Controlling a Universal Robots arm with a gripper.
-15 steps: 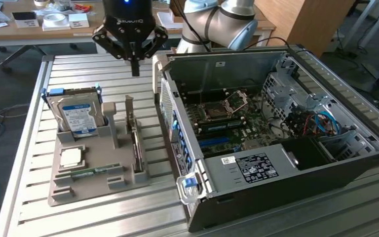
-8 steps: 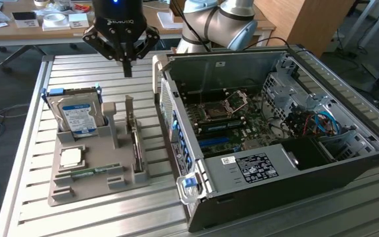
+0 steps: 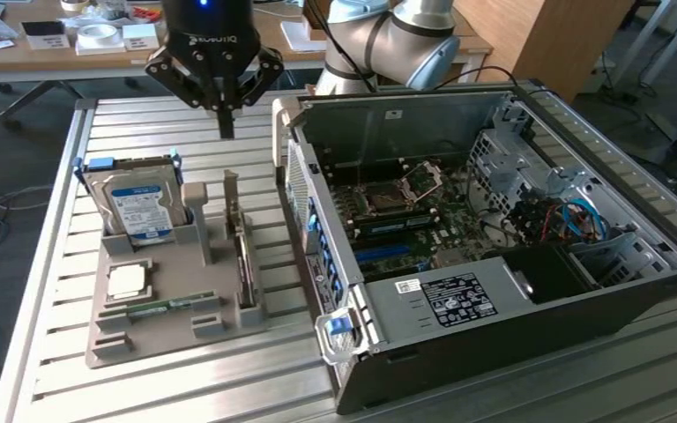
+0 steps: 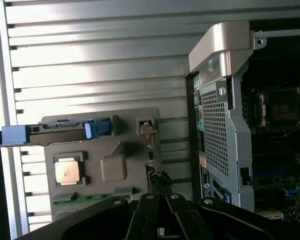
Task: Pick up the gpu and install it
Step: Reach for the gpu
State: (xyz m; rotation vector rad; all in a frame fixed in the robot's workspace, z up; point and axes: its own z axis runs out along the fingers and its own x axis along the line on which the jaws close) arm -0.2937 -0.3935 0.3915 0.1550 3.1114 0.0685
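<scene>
Hovering over the slatted aluminium table (image 3: 56,264), the gripper (image 3: 226,130) points straight down with its dark fingers pressed together and nothing between them. It hangs high above the gpu, not touching it.

Gpu (image 3: 242,247): stands on its long edge in a slot of the grey moulded holder (image 3: 174,339). It is a thin flat card and looks tan-brown in the exterior view. Its long axis runs from far to near in that view, roughly parallel to the side wall of the computer case (image 3: 492,352). The wrist view shows it edge-on as a narrow dark strip with a small metal bracket at one end. The card sits on the side of the holder nearest the case.

Other items in the holder:
- Hard drive (image 3: 138,207), silver with a blue label and blue plastic rails, upright in its pocket.
- Square processor (image 3: 127,280), lying flat with a dull metal lid.
- Narrow green memory stick (image 3: 168,306), lying flat near the front.

The case lies open on its side. It is grey sheet steel with a perforated panel, and the green motherboard (image 3: 398,211) is exposed inside.
</scene>
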